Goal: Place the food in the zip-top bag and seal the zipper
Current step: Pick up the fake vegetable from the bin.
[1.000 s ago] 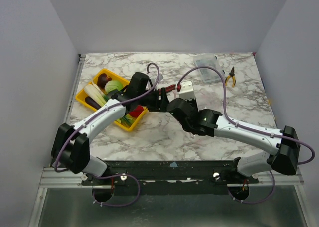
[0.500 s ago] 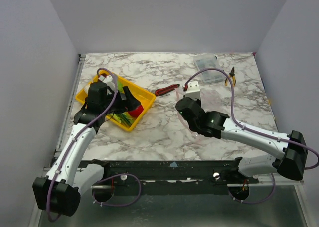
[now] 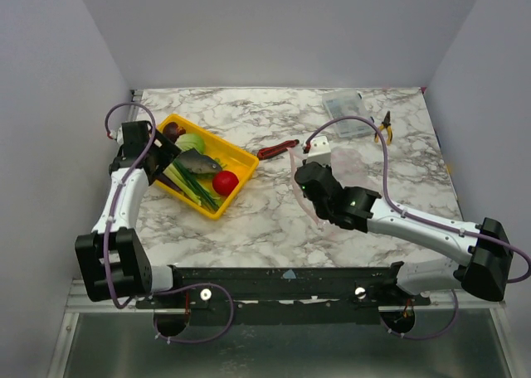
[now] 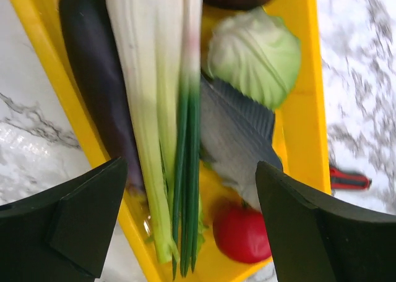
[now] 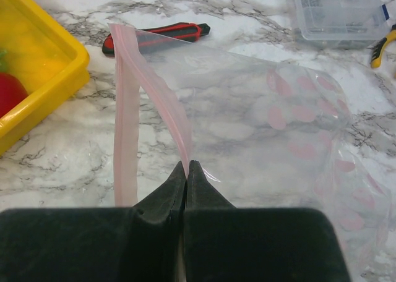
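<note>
Surface: white marble table (image 3: pixel 274 220), grey walls | my left gripper (image 4: pixel 185 226) wide open above food (image 4: pixel 164 109) in yellow tray (image 3: pixel 241 156) | my right gripper (image 5: pixel 187 170) pinches zipper (image 5: pixel 127 109) of bag (image 5: pixel 272 127), lying mid-table.

White marble-patterned tabletop with grey veining (image 3: pixel 274 220). Plain pale grey walls (image 3: pixel 274 30) enclose it on three sides. Black metal rail (image 3: pixel 282 278) along near edge. Even, diffuse light.
</note>
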Available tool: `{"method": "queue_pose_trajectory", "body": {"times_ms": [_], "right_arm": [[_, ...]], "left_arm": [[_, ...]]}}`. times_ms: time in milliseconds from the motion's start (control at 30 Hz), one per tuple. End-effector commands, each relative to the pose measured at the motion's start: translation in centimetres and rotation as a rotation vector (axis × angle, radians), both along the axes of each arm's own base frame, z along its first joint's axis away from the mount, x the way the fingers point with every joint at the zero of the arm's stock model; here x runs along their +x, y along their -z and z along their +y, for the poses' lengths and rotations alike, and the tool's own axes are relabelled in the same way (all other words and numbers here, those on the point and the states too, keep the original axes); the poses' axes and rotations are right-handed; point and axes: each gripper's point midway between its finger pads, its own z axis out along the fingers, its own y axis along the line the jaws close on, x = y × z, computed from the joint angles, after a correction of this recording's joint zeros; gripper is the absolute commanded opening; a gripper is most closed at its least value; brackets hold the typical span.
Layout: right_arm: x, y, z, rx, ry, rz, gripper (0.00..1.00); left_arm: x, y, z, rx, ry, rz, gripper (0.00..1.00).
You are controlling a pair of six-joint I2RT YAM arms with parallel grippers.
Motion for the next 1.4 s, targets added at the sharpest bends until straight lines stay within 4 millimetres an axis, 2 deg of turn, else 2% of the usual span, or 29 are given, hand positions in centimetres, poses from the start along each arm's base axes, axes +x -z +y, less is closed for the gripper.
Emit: {"method": "queue_pose_trajectory", "body": {"times_ms": [0,100,300,533,700,833,967,1067,1133,1200,1367], "right_arm": [[0.0,-0.2,0.3,0.027,-0.031,-0.004,0.00],[0.0,0.0,0.2,0.027,-0.034,0.000,0.00],[0.2,0.5,0.3,0.026,-0.046,0.008,0.00],[0.5,0.5,0.6,0.024,-0.055,0.009,0.00],[0.6,0.2,0.8,0.032,-0.062,0.008,0.00],[0.5,0.1,0.7,0.035,-0.060,0.006,0.00],[0.5,0.3,0.6,0.030,-0.056,0.011,0.00],[0.5,0.2,0.8,0.033,-0.057,0.016,0.00],[0.6,0.1,0.8,0.034,-0.056,0.017,0.00],[0.5,0.0,0.8,0.039,-0.055,0.016,0.00],[0.5,0.0,0.9,0.043,-0.054,0.018,0.00]], "left_arm": [[1.9,-0.2,4.4,0.030,-0.230,0.032,0.86],[3.1,0.0,5.7,0.006,-0.253,0.011,0.85],[4.8,2.0,8.9,0.022,-0.293,-0.013,0.70],[7.2,2.9,9.0,0.047,-0.205,-0.056,0.66],[7.7,5.2,9.1,0.013,-0.220,-0.013,0.63],[8.1,6.1,8.8,-0.023,-0.223,-0.018,0.60],[9.2,5.9,8.1,-0.060,-0.182,-0.050,0.50],[8.9,6.0,8.1,-0.077,-0.178,-0.045,0.26],[8.4,5.5,8.0,-0.063,-0.178,-0.057,0.19],[7.5,4.5,8.1,-0.039,-0.183,-0.075,0.15],[6.0,-0.2,8.5,0.020,-0.210,-0.190,0.08]]}}
